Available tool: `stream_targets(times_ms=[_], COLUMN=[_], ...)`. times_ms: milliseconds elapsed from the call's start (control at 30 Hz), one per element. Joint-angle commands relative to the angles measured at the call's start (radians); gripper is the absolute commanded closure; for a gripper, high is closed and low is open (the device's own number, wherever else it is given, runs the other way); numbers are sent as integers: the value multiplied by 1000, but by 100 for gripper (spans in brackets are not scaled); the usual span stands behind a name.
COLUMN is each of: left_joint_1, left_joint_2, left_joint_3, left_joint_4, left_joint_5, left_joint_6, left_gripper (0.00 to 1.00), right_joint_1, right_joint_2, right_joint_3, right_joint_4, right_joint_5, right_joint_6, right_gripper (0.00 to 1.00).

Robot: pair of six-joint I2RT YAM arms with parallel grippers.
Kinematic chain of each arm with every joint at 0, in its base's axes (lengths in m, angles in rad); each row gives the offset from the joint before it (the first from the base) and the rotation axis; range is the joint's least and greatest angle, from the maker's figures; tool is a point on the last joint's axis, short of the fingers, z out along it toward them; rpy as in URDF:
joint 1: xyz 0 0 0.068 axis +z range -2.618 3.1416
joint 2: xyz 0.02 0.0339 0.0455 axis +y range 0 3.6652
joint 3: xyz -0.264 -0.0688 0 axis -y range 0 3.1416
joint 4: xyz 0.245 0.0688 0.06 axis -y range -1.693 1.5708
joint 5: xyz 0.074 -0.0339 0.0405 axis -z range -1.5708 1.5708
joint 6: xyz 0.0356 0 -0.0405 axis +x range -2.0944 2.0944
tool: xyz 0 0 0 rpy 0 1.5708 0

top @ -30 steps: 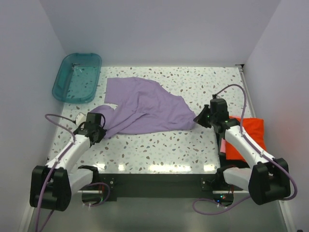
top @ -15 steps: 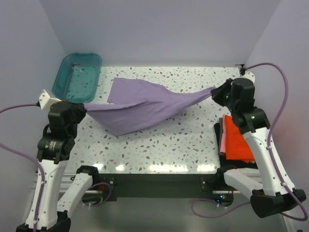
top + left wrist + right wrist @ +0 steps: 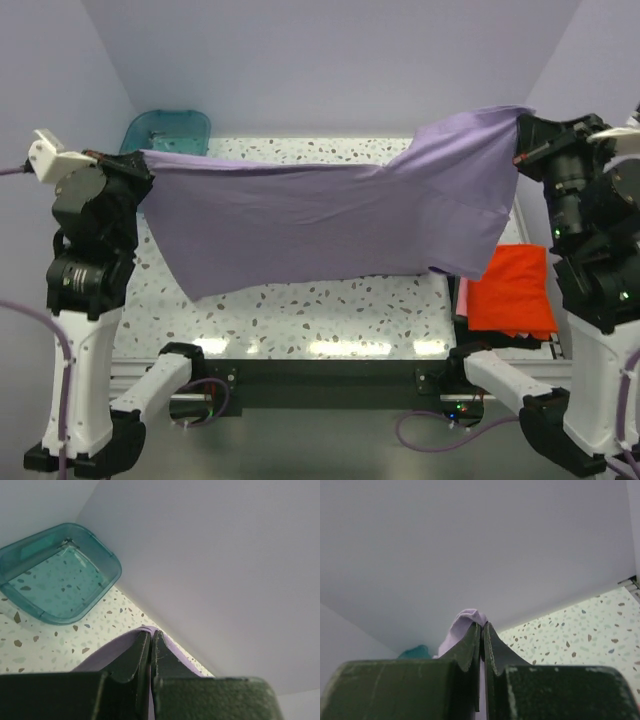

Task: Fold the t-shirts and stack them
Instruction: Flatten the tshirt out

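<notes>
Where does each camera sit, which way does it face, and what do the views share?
Top external: above and behind the bases, looking down on the speckled table; both arms show, left gripper and right gripper stretching the lavender-purple cloth t-shirt aloft.
Left wrist: raised, looking past its shut fingers down at the teal plastic tub.
Right wrist: raised, looking past its shut fingers at walls and table.
Shared: lavender t-shirt in all; tub in top and left wrist, only its edge in right wrist.
</notes>
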Motion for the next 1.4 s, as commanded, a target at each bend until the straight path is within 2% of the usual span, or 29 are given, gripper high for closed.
stream_targets(times_ms=[0, 67, 100, 133, 167, 200, 233, 267, 300, 333, 367, 400, 433, 467, 567, 633, 700, 833, 900, 933, 1000, 1033, 1167, 1200, 1267, 1300, 1367], left_joint_1=[5, 9, 12, 21, 29, 37, 56, 64, 70, 80, 86, 93, 110, 118, 166, 227, 264, 325, 330, 331, 331, 333, 333, 330, 327, 322, 314], left_joint_2=[165, 238, 316, 359, 403, 501, 557, 613, 735, 797, 859, 967, 1017, 1058, 1166, 1169, 1143, 1107, 1068, 1053, 996, 973, 855, 837, 779, 760, 702], left_joint_3=[-4, -9, -6, -2, 8, 22, 42, 106, 157, 219, 363, 439, 596, 672, 902, 918, 860, 750, 618, 567, 394, 263, -36, -94, -273, -383, -491], left_joint_4=[193, 255, 336, 387, 442, 541, 592, 635, 672, 673, 674, 673, 667, 657, 657, 763, 861, 910, 956, 970, 1019, 1039, 1085, 1084, 1085, 1076, 1023], left_joint_5=[59, 114, 139, 169, 239, 281, 329, 423, 462, 494, 540, 571, 622, 642, 695, 744, 801, 854, 875, 883, 894, 891, 877, 869, 857, 852, 811], left_joint_6=[60, 68, 74, 80, 92, 94, 95, 98, 101, 104, 106, 106, 100, 88, 66, 17, -56, -80, -86, -93, -107, -112, -135, -138, -149, -147, -141], left_gripper=[100, 100, 100, 100, 100, 100, 100, 100, 100, 100, 100, 100, 100, 100, 100, 100, 100, 100, 100, 100, 100, 100, 100, 100, 100, 100, 100], right_joint_1=[-8, -6, -6, -8, -9, -12, -17, -25, -26, -32, -43, -48, -57, -61, -69, -77, -86, -86, -86, -86, -86, -86, -85, -86, -86, -86, -86], right_joint_2=[154, 213, 246, 330, 372, 430, 537, 605, 659, 709, 813, 858, 903, 947, 914, 874, 828, 759, 722, 684, 641, 589, 423, 384, 272, 236, 134], right_joint_3=[-26, -54, -51, -34, -16, 10, 106, 168, 231, 365, 441, 518, 657, 707, 718, 643, 614, 497, 416, 324, 234, 131, -208, -353, -501, -641, -771], right_joint_4=[175, 286, 320, 351, 413, 433, 443, 441, 441, 434, 423, 393, 382, 386, 508, 581, 635, 662, 684, 691, 688, 685, 676, 670, 653, 650, 610], right_joint_5=[-82, -162, -188, -216, -236, -289, -311, -327, -339, -339, -359, -360, -370, -367, -325, -305, -287, -273, -258, -256, -242, -242, -225, -204, -198, -196, -186], right_joint_6=[-93, -110, -116, -122, -128, -133, -137, -149, -159, -162, -165, -166, -168, -173, -194, -199, -208, -223, -222, -222, -214, -211, -156, -138, -87, -73, -10], right_gripper=[100, 100, 100, 100, 100, 100, 100, 100, 100, 100, 100, 100, 100, 100, 100, 100, 100, 100, 100, 100, 100, 100, 100, 100, 100, 100, 100])
